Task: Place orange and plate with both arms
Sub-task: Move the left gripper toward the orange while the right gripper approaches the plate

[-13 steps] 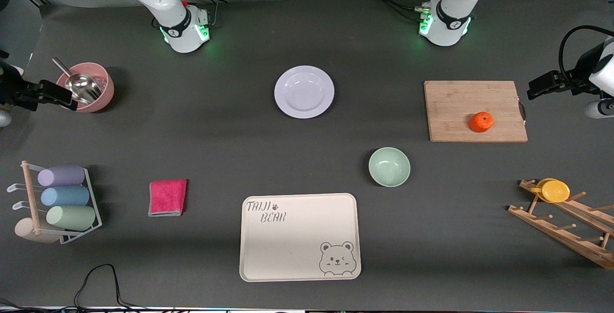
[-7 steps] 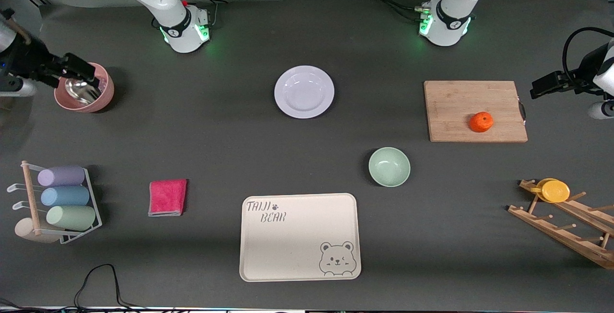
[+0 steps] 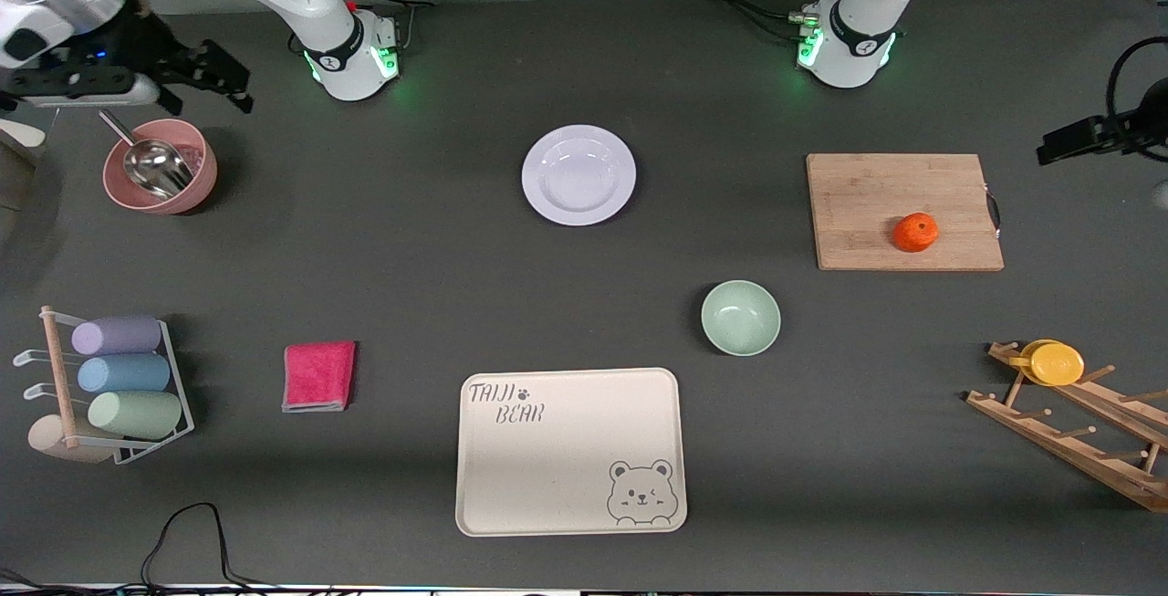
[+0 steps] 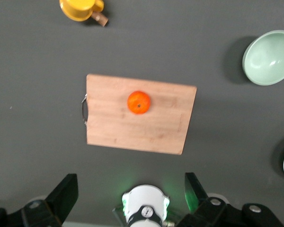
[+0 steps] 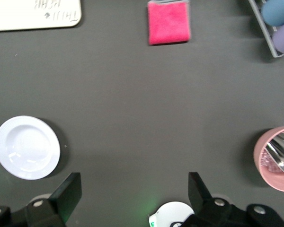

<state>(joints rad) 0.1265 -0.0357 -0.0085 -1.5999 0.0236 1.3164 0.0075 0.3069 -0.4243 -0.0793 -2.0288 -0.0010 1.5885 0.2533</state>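
The orange (image 3: 914, 232) lies on a wooden cutting board (image 3: 876, 185) toward the left arm's end of the table; it also shows in the left wrist view (image 4: 138, 102). The white plate (image 3: 578, 175) sits mid-table, between the two bases, and shows in the right wrist view (image 5: 27, 147). My left gripper (image 3: 1068, 144) is high in the air at the table's end beside the board, open and empty (image 4: 130, 182). My right gripper (image 3: 205, 76) is up over the table near the pink bowl, open and empty (image 5: 134, 182).
A pale-green bowl (image 3: 740, 318) and a cream bear-print tray (image 3: 566, 477) lie nearer the camera than the plate. A pink cloth (image 3: 318, 375), a pink bowl with a metal scoop (image 3: 160, 178), a cup rack (image 3: 119, 377) and a wooden rack with a yellow cup (image 3: 1057, 363) stand around.
My right gripper has swung from beside the pink bowl to above it, toward the bases. My left gripper has drawn back toward the edge of the view. Nothing on the table moved.
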